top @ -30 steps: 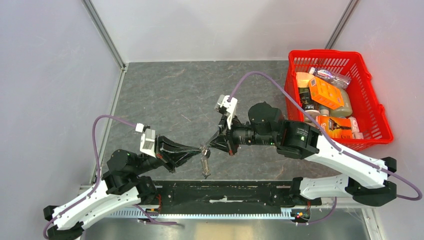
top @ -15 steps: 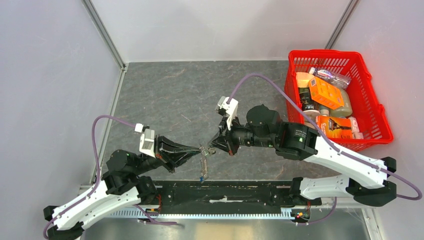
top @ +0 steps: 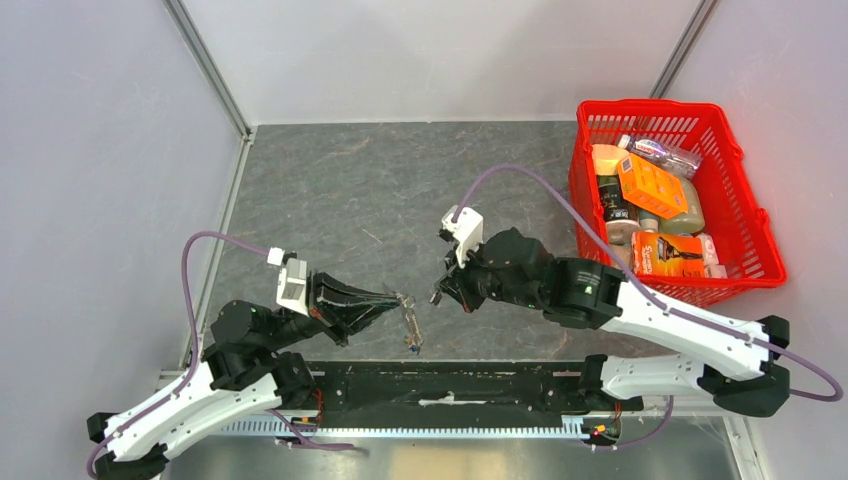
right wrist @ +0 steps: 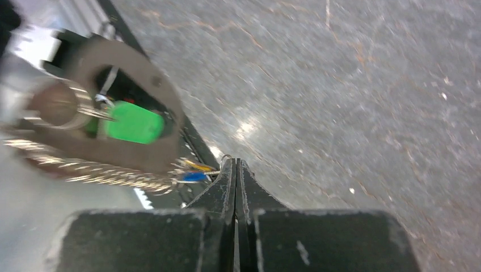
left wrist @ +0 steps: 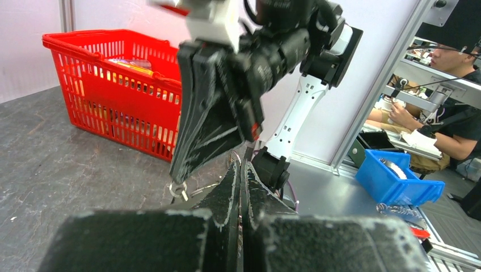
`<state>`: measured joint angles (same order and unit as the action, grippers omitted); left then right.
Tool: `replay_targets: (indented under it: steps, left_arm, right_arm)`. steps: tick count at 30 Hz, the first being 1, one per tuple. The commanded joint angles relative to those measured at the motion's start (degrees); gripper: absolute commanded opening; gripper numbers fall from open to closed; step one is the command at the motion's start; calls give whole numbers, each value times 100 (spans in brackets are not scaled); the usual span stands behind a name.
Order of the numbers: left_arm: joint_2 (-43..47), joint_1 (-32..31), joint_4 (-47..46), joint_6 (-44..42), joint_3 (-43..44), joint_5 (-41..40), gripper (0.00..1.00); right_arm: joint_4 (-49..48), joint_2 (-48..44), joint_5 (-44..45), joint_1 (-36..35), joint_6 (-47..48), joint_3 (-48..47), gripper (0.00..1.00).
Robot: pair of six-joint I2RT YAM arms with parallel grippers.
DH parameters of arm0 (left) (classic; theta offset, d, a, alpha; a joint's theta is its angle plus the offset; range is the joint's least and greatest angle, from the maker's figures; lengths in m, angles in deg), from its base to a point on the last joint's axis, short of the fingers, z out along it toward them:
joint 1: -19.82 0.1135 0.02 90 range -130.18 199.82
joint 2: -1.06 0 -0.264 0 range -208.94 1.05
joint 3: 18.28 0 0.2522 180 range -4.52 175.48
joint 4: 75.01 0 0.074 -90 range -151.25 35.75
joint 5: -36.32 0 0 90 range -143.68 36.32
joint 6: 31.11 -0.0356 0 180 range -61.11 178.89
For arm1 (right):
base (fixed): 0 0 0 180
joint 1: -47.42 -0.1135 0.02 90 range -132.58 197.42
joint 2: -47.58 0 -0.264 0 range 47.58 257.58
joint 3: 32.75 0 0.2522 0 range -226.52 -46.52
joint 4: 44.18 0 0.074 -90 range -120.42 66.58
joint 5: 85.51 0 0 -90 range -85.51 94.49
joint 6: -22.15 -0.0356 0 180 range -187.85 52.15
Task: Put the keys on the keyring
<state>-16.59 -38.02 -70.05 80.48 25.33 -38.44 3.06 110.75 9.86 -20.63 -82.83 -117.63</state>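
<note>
The work looks to be at the threading stage, perhaps near its end. The keyring [top: 409, 322] hangs off the tip of the left jaws above the near edge of the table [top: 330, 190], its chain dangling below. The right wrist view shows it blurred, with the green tag [right wrist: 135, 122] inside the loop and the keys [right wrist: 194, 171], a yellow cap and a blue one, at the bundle's lower edge. Whether those two are truly on the loop I cannot tell, and a black-capped key is not to be made out anywhere. The left jaws are closed tight, seemingly pinching the keyring's top. The right jaws are closed too and stand just apart from the bundle; a thin wire loop [right wrist: 226, 157] sits at their tip, but whether they hold it is unclear. The next move probably calls for steadying the swinging bundle, then bringing the right jaws back in line with the loop's opening.
</note>
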Motion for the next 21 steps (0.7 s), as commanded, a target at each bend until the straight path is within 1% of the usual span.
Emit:
replay_targets:
  steps: [1,16,21]
  left_arm:
    - [64,15,-98,62,255,-80,2]
    - [123,19,158,38,288,-165,2]
    - [41,15,185,6,295,-140,2]
  right_arm:
    - [-185,5,755,17,0,474,0]
    - [-1141,175,1438,591,-707,2320,0]
    - [-1489,408,1620,604,-749,2664,0]
